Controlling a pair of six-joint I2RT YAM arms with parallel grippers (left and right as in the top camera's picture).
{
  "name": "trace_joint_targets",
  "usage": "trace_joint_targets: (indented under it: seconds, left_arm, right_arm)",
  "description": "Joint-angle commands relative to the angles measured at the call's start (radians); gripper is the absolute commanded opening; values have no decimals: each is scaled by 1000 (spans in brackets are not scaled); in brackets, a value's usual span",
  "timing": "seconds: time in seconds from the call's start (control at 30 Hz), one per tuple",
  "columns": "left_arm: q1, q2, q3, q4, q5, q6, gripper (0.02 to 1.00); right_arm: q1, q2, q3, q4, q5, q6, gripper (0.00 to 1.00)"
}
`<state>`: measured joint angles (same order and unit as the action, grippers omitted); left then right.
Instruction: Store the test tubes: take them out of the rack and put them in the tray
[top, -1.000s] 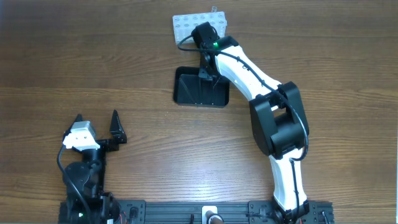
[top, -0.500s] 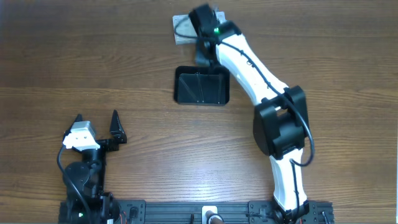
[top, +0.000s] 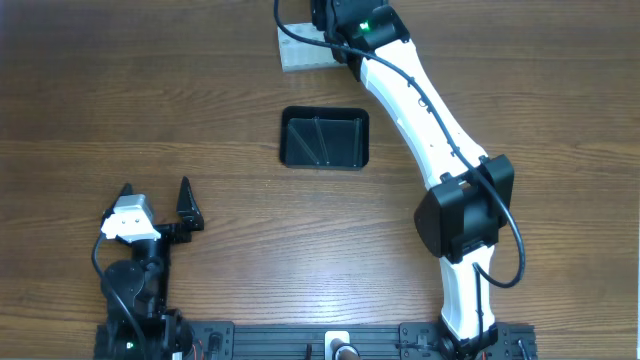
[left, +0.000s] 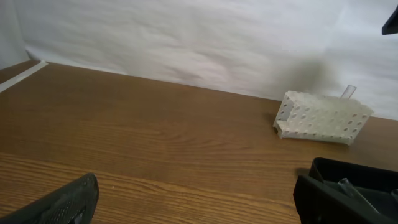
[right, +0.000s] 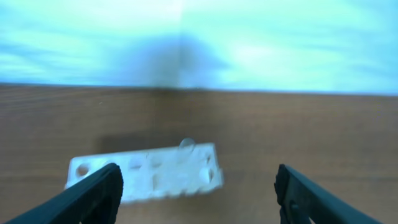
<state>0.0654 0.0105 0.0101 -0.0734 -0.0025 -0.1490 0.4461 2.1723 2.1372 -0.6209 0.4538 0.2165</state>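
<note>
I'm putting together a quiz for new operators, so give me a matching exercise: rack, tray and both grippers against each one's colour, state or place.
Column 1:
1. rack
2. tray
3. left gripper
4. right gripper

Column 2:
A. open, above the rack
B. black, with lying tubes inside
C. white, with a standing tube in it
D. open, over bare table near its own arm's base

Pairs: 1-C, 2-B, 3-D, 4-A
</note>
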Motion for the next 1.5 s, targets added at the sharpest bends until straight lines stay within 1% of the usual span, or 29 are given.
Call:
trace_joint_targets:
  seconds: [0.03,0.2,0.5,0.73,0.9,1.13,1.3,1.37,1.43,1.5]
  left_arm:
    - [-4,-8,-4,-3,13,19,996]
    - [-4,-8,-5,-3,13,19,996]
    - [-4,-8,-4,-3,13,19,998]
    - [-4,-8,-5,-3,13,19,998]
    - [-4,-8,-4,-3,13,19,998]
    - [-4,-8,-4,-3,13,19,996]
    - [-4,-8,-4,-3,13,19,996]
    - [-4,-8,-4,-3,13,19,998]
    - [-4,-8,-4,-3,13,19,998]
    - [-4,-8,-4,-3,13,19,996]
  right_arm:
    - [-16,76,9,47,52,-54,801]
    - [-16,142,9,94,52,-54,818]
    - [-13,218,9,162,48,-54,814]
    - [-13,254,9,203,25,-54,790]
    - [-13,270,9,234,26,-54,779]
    - [-14,299,9,325,26,-58,761]
    - [-14,322,9,343,26,-58,741]
    - [-14,326,9,343,26,-58,706]
    - [-14,327,9,343,26,-58,595]
    - [-14,327,9,345,26,-58,542]
